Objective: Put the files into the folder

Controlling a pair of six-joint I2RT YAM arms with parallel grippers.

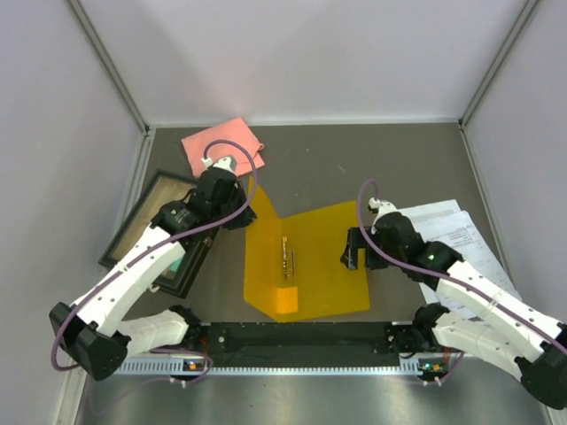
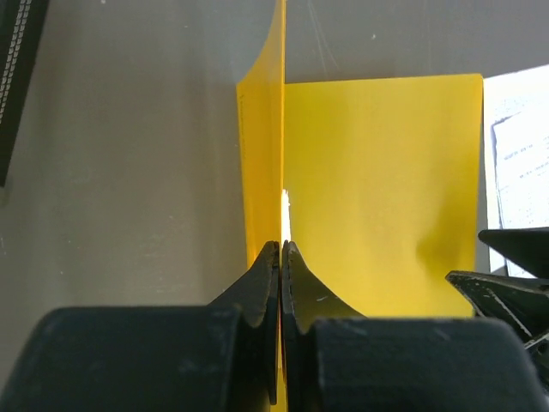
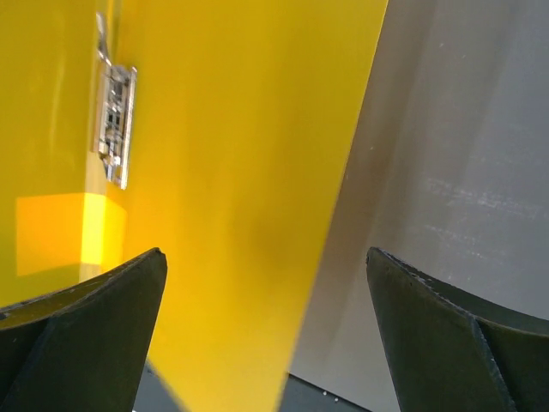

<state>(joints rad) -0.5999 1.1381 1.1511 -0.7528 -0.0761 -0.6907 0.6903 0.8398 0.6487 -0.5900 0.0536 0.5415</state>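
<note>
Folder [image 1: 323, 257]: lies open at the centre of the surface [image 1: 354, 168]. Its right leaf is flat and its left leaf is raised near upright.

Contents: the metal clip [image 3: 114, 120] is fixed on the inner face near the fold.

Left gripper [image 2: 280, 249]: fingers pressed together, pinching the edge of the raised leaf at about 10 o'clock from the folder's centre.

Right gripper [image 3: 266, 257]: fingers spread wide, straddling the 3 o'clock edge of the flat leaf and holding nothing.

Files [image 1: 461, 235]: outside the folder, on the surface at 3 o'clock, partly under the right arm and apart from the folder's edge.

Pink cloth [image 1: 221, 143]: at 11 o'clock.

Black-framed tray [image 1: 146, 226]: at 9 o'clock. The left arm partly hides its interior, so its contents cannot be told.
</note>
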